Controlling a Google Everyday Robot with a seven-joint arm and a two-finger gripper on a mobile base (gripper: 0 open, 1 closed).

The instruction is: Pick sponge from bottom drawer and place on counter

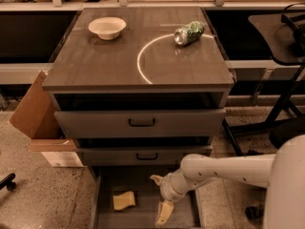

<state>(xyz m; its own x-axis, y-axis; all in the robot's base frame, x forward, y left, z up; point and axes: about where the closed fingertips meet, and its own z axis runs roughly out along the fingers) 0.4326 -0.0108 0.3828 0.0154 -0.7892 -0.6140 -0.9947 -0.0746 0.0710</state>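
Gripper hangs over bottom drawer w/ fingers spread & empty, sponge flat on drawer floor just beside it to view-left, long axis approx across drawer, so next move prob. = short sideways shift, then down.

looks like a robot test lab in an office space: speckled floor, a cardboard box, a chair caster, a counter marked with a white arc. the gripper hangs over the bottom drawer, fingers spread.
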